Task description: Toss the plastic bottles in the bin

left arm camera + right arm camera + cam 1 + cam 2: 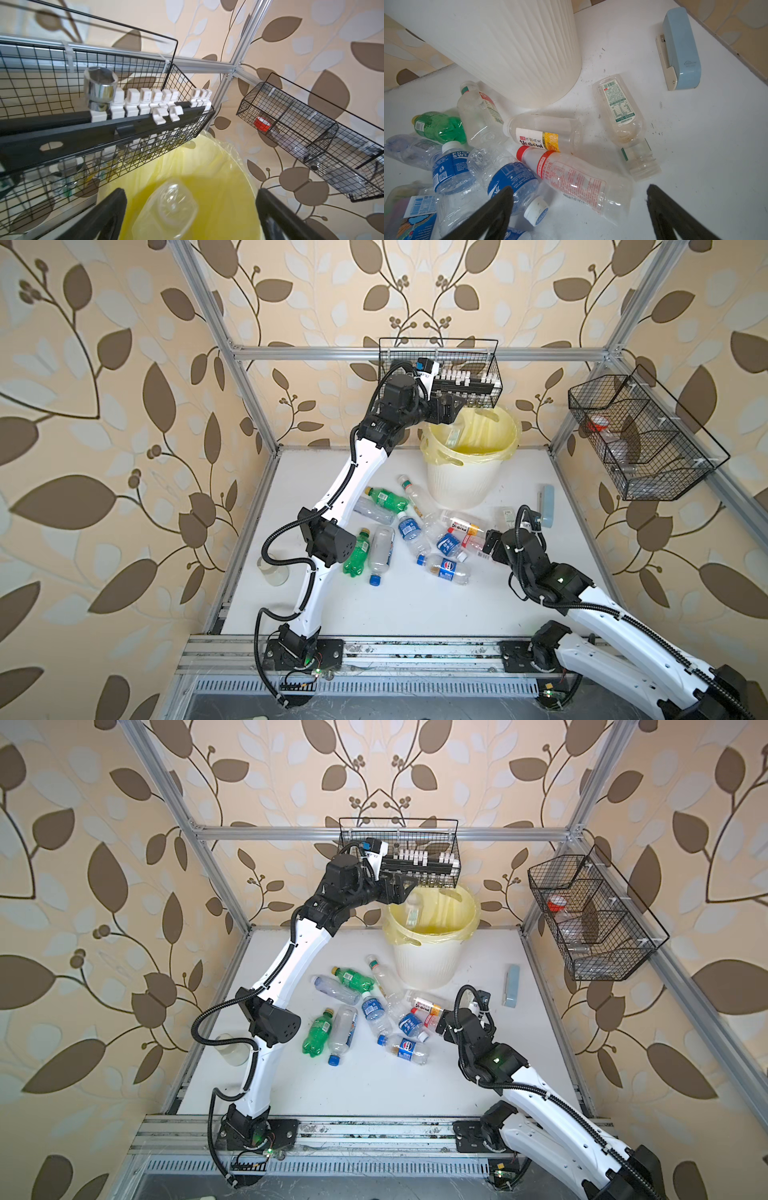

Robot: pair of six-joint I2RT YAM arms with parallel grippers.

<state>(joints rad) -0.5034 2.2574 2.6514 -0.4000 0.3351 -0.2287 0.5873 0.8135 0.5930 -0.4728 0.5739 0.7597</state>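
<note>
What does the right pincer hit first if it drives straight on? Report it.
Most likely the red-capped bottle, lying directly ahead between the fingertips of the open right pincer. The bin stands farther behind. Depth is uncertain in the wrist view.

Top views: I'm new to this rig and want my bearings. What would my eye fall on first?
The cream bin with its yellow bag, at the back of the table, with the left tool open above it and a clear bottle lying in the bag. Next, the heap of plastic bottles lying before the bin, two bright green, and the right tool open over a red-capped bottle.
</note>
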